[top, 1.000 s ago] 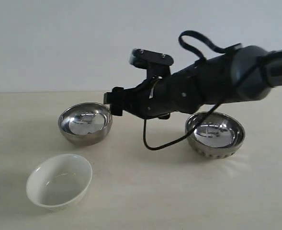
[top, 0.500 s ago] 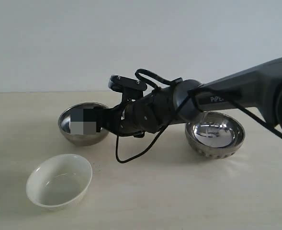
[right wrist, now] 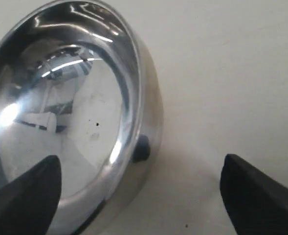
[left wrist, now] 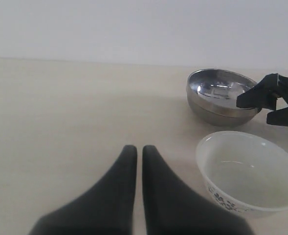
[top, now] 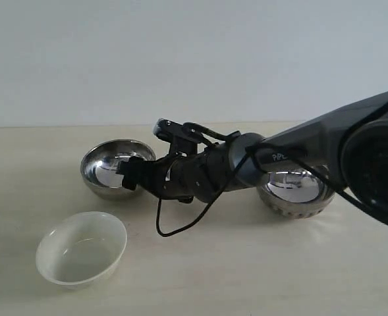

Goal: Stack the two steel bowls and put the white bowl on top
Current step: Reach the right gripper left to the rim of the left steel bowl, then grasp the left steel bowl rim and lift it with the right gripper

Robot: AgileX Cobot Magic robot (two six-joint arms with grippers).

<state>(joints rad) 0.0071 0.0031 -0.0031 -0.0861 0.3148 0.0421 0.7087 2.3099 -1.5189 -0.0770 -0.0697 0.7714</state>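
Small white lettering on the dark forearm of the right arm (top: 305, 139), seen in the exterior view, begins "PiP", later letters not legible, blue marks low on the white bowl (left wrist: 249, 176) too blurred to read

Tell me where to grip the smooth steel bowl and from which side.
Pinch the smooth steel bowl by its thin rim on the side facing the ribbed bowl, one finger inside, one outside. It sits mouth up, and the open right gripper straddles that wall.
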